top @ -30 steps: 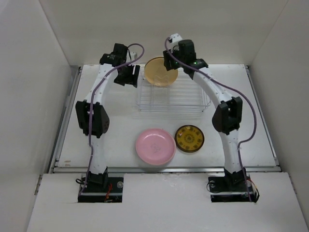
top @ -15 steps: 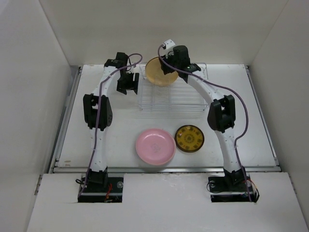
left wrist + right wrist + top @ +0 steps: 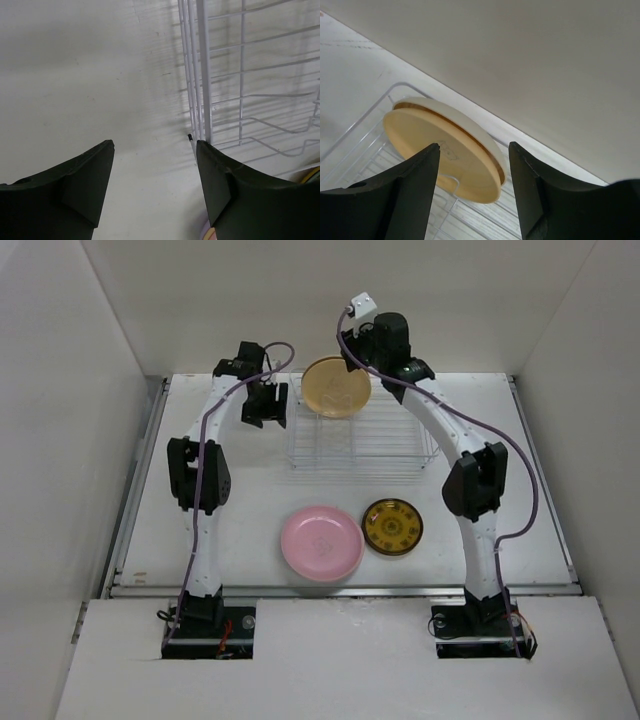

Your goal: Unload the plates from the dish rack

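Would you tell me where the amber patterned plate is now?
Top view: the amber patterned plate lies flat on the table, right of the pink plate, in front of the dish rack.

Thin glossy wire rack (image 3: pixel 355 435); smooth matt tan plate (image 3: pixel 442 155); matt white table (image 3: pixel 540 500).

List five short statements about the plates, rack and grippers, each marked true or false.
1. The round pink plate lies on the white table in front of the silver wire dish rack. True.
2. The small dark amber patterned plate stands in the rack. False: it lies on the table beside the pink plate.
3. The right gripper is shut on the round yellow-tan plate. False: its jaws stand open.
4. The left gripper is open and empty. True.
5. The yellow-tan plate stands on edge in the rack. True.
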Available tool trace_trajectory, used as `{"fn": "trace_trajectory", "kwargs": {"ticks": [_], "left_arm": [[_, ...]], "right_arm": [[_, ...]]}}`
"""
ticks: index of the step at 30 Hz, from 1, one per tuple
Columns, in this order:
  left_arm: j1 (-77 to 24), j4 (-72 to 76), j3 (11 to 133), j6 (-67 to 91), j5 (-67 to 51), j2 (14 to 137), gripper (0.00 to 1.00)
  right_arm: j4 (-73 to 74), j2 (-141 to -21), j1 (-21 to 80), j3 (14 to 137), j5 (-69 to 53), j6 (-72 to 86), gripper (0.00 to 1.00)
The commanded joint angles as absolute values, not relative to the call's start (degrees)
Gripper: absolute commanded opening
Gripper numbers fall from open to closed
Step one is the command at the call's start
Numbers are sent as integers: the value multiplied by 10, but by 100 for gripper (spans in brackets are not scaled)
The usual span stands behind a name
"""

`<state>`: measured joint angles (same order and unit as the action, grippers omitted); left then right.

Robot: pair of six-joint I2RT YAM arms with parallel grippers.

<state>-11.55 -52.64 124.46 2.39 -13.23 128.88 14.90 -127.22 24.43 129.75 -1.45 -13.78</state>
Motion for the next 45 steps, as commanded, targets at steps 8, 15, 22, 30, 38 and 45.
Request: {"fn": "trace_trajectory", "kwargs": {"ticks": [8, 15, 22, 30, 38, 45], "left_arm": [[-132, -536, 1288, 18, -171, 1244, 66], [-148, -584, 1309, 16, -114, 1324, 42], [-153, -585, 1283, 46, -153, 1331, 0], [-153, -575, 1267, 72, -140, 1314, 0], [-153, -559, 1256, 93, -134, 1297, 0], [-153, -548, 1256, 80, -134, 1280, 16]], "right_arm": [[112, -1358, 236, 1324, -26, -151, 55], [106, -1350, 236, 1308, -20, -151, 21], [78, -1302, 236, 1256, -1, -178, 17], [55, -1263, 236, 1267, 11, -165, 0], [25, -1174, 236, 1186, 22, -153, 0], [32, -1129, 236, 1133, 56, -142, 0]]}}
